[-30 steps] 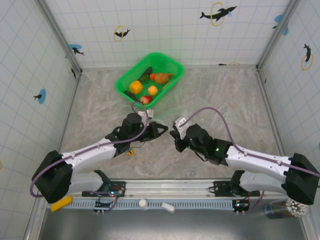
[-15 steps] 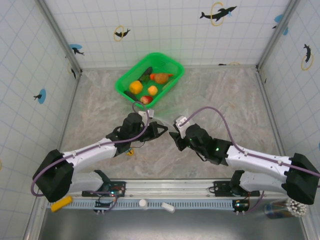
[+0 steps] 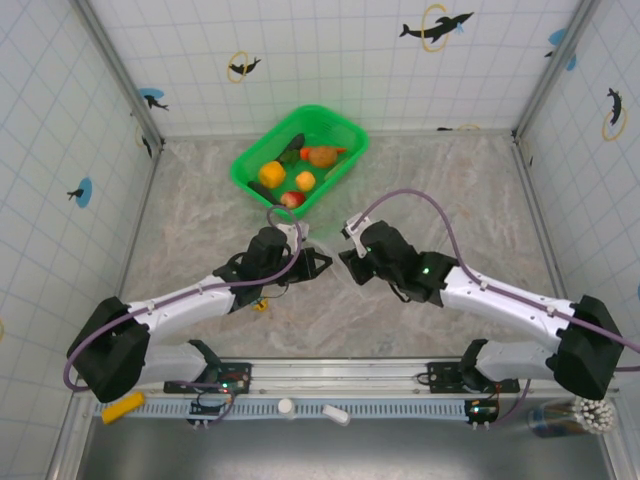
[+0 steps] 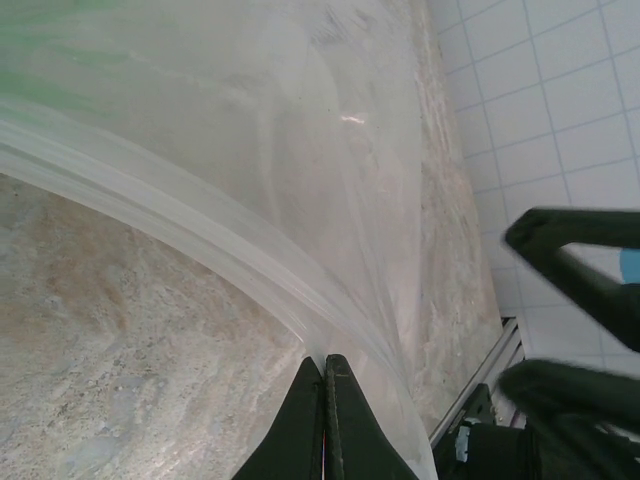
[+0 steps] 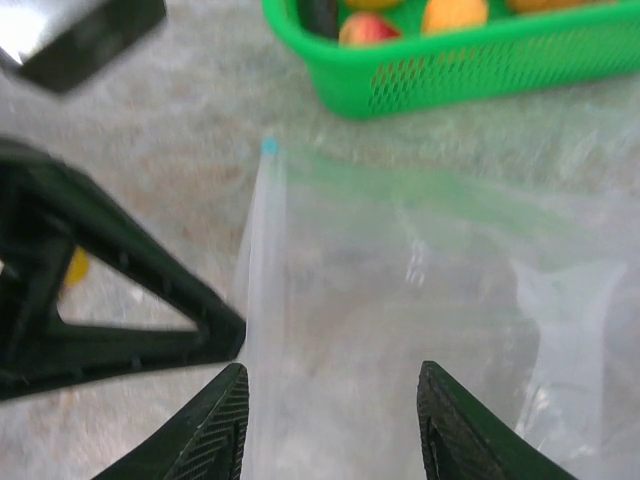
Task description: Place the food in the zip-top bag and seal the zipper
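The clear zip-top bag [image 5: 420, 280] hangs between the two grippers, its zipper [image 4: 180, 215] running as a thick clear strip with the light blue tab [image 5: 269, 147] at the far end. My left gripper [image 4: 323, 362] [image 3: 324, 263] is shut on the zipper edge. My right gripper [image 5: 335, 400] [image 3: 345, 265] is open, its fingers either side of the bag's wall near the mouth, close to the left gripper's tip [image 5: 235, 338]. The food [image 3: 296, 175] lies in the green basket: orange, yellow and red pieces and a dark green one.
The green basket [image 3: 340, 135] stands on the far side of the table, just beyond the bag. A tiny yellow trinket [image 3: 260, 305] lies on the marble under the left arm. Tiled walls enclose the table on three sides.
My right gripper has moved left and forward, closing in on the bag and the left gripper. The left gripper has stayed almost still, holding the zipper edge.
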Available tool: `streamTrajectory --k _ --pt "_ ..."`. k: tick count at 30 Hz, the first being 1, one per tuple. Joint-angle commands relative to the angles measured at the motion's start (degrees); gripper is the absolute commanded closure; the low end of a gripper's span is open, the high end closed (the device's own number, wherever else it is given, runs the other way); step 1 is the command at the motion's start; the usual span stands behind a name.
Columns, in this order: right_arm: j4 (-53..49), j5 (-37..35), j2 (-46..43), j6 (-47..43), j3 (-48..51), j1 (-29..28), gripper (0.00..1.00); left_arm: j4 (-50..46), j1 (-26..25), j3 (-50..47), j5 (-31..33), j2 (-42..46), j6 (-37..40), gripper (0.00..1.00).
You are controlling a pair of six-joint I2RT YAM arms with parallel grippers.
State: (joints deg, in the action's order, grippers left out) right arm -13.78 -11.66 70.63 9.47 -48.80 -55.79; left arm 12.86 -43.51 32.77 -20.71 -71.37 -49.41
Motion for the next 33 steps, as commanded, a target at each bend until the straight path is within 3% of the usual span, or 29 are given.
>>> streamTrajectory --k 1,7,20,27,33 --pt "-5.29 0.78 1.58 -2.00 -3.16 -1.76 0.52 -1.08 -0.16 0.19 0.65 0.86 2.21 1.00" --pt "-7.37 -1.14 3.41 -3.24 -4.60 -4.25 0.50 -0.75 -0.17 0.10 0.54 0.94 2.21 1.00" --pt "-17.66 -23.79 13.54 -4.99 -14.75 -8.67 0.58 -1.79 -0.17 1.31 0.75 2.62 2.17 1.00" --pt "-19.15 -26.32 14.97 -4.62 -17.47 -10.18 0.60 -2.60 -0.18 2.70 0.80 3.98 1.86 1.00" --pt "-23.57 -34.08 20.48 -4.88 -26.00 -10.38 0.71 -6.76 -0.17 7.16 2.51 5.96 1.07 1.00"
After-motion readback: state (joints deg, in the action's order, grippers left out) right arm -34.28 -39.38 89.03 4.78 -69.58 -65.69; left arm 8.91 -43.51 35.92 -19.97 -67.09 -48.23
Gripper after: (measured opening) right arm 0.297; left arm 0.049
